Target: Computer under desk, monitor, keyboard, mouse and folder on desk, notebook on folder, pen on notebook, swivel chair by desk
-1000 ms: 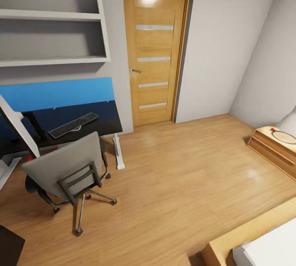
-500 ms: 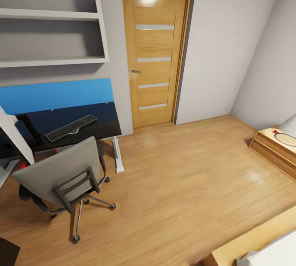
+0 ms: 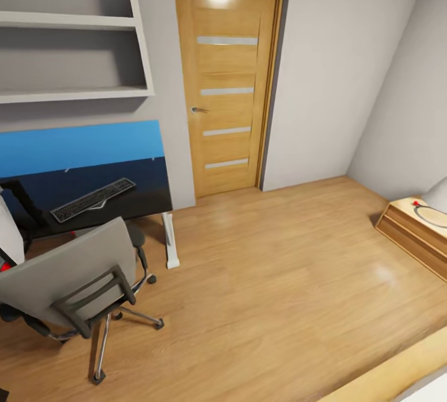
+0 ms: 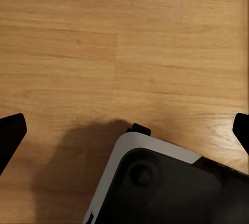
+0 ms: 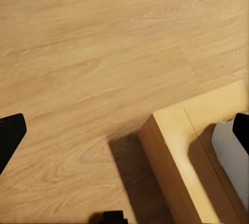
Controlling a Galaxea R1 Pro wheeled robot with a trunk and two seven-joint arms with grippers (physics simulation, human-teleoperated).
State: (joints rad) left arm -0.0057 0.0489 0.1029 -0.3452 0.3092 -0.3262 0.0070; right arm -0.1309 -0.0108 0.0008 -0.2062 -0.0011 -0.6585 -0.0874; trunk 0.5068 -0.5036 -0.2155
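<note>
The desk (image 3: 133,194), black-topped with a blue back panel, stands at the left of the head view. The dark keyboard (image 3: 93,199) lies on it. At the picture's left edge a sliver of the monitor's (image 3: 9,235) white back shows. The swivel chair (image 3: 68,274) stands in front of the desk with its grey back towards me, hiding its seat; the folder, mouse, notebook, pen and computer are out of view. My left gripper (image 4: 124,133) is open over bare wood floor. My right gripper (image 5: 124,133) is open too, above floor beside a wooden bed frame (image 5: 179,167).
A closed wooden door (image 3: 226,85) is in the far wall, with white wall shelves (image 3: 74,94) above the desk. A low wooden unit (image 3: 413,231) stands at the right. Wide wood floor (image 3: 267,278) lies between. My base (image 4: 166,187) shows under the left gripper.
The whole head view has swung to the right, so the desk, chair and door sit further left in the picture. Nothing in the room itself has moved.
</note>
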